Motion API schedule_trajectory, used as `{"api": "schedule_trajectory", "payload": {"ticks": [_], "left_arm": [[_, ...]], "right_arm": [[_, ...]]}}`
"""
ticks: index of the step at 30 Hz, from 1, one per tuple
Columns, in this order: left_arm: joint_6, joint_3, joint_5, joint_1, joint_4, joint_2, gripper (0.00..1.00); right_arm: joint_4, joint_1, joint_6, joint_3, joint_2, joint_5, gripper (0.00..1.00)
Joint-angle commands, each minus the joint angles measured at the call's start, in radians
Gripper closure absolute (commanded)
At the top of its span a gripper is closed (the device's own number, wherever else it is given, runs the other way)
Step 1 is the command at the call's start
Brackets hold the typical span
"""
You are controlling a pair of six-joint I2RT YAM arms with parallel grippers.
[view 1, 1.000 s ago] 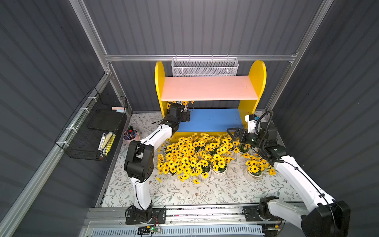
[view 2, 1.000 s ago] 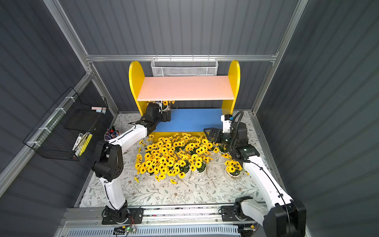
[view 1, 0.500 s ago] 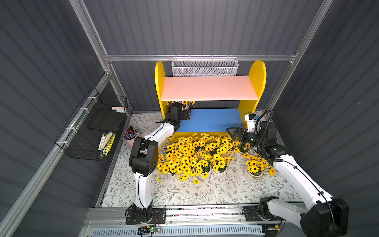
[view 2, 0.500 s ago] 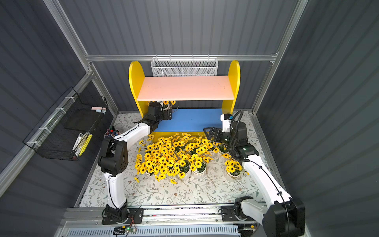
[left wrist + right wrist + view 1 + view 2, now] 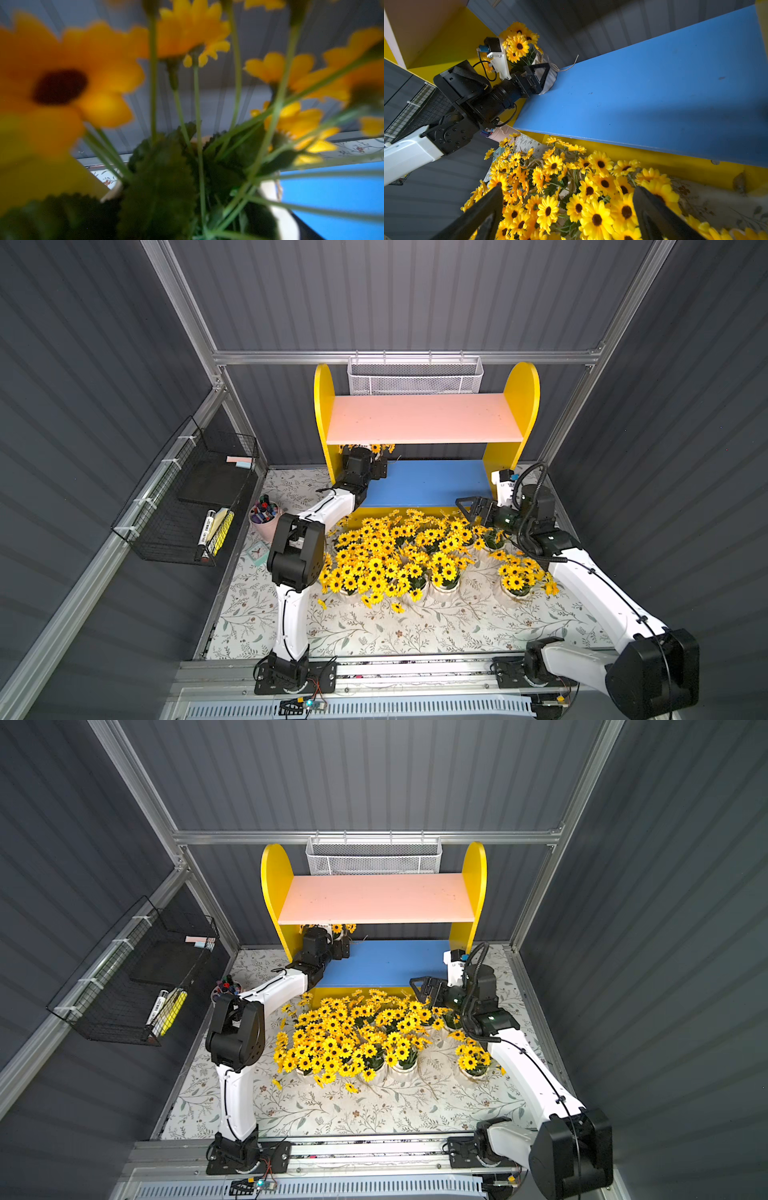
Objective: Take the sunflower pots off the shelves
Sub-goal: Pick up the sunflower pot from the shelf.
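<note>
The shelves [image 5: 424, 423] [image 5: 374, 898] are a yellow unit with a bare pink upper board. One sunflower pot [image 5: 376, 448] [image 5: 338, 928] [image 5: 518, 44] stands in the back left corner of the blue lower board [image 5: 654, 83]. My left gripper [image 5: 380, 466] [image 5: 343, 946] [image 5: 545, 70] is open, with its jaws around this white pot. In the left wrist view, blurred blooms [image 5: 187, 31] and leaves hide the fingers. Several sunflower pots [image 5: 395, 556] [image 5: 353, 1036] crowd the table before the shelves. My right gripper [image 5: 465, 510] [image 5: 419, 988] [image 5: 566, 189] hangs open above their right edge.
A lone sunflower pot [image 5: 517, 578] stands apart at the right, beside my right arm. A pink cup of markers [image 5: 264, 518] and a small teal clock [image 5: 258, 551] sit by the left arm. A black wire rack [image 5: 187, 497] hangs on the left wall. A white mesh basket [image 5: 415, 379] hangs behind the shelves.
My left arm has reached deeper into the lower shelf, its elbow rising, and the open gripper has closed in on the corner pot. The right arm has not moved.
</note>
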State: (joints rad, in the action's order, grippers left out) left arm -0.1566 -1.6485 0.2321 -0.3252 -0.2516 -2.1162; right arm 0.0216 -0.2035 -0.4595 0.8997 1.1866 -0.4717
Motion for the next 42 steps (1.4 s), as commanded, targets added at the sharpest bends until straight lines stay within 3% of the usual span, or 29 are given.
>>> {"api": "schedule_trajectory", "payload": {"ticks": [1,6,9,13,15,17,18,20,21,27,42], "left_arm": [[0.011,-0.016,0.021,0.003,-0.053,-0.015,0.01],[0.037,-0.003,0.016,0.005,-0.086,-0.022,0.02],[0.056,0.004,-0.002,0.005,-0.106,-0.019,0.14],[0.063,0.009,-0.009,0.005,-0.124,-0.021,0.21],[0.066,0.015,-0.014,0.004,-0.126,-0.017,0.32],[0.062,0.036,-0.024,0.005,-0.142,-0.005,0.49],[0.057,0.044,-0.035,0.004,-0.143,0.003,0.61],[0.054,0.052,-0.054,0.003,-0.121,0.021,0.96],[0.055,0.054,-0.061,0.003,-0.11,0.034,1.0],[0.054,0.14,-0.16,-0.03,-0.122,0.144,1.0],[0.082,0.358,-0.208,-0.195,-0.139,0.398,1.0]], "right_arm": [[-0.022,0.005,0.018,0.011,-0.003,-0.013,0.01],[-0.022,0.006,0.02,0.01,-0.001,-0.019,0.01],[-0.017,0.005,0.026,0.011,-0.003,-0.016,0.01],[-0.018,0.006,0.027,0.013,-0.009,-0.016,0.01],[-0.01,0.006,0.03,0.016,-0.014,-0.013,0.01],[-0.005,0.006,0.035,0.016,-0.021,-0.009,0.01],[-0.002,0.006,0.037,0.016,-0.024,-0.006,0.01],[0.007,0.006,0.043,0.016,-0.032,0.014,0.01],[0.011,0.008,0.044,0.016,-0.036,0.021,0.01],[0.024,0.035,0.019,0.0,-0.073,0.053,0.01],[0.115,0.145,-0.023,-0.048,-0.167,0.047,0.01]]}}
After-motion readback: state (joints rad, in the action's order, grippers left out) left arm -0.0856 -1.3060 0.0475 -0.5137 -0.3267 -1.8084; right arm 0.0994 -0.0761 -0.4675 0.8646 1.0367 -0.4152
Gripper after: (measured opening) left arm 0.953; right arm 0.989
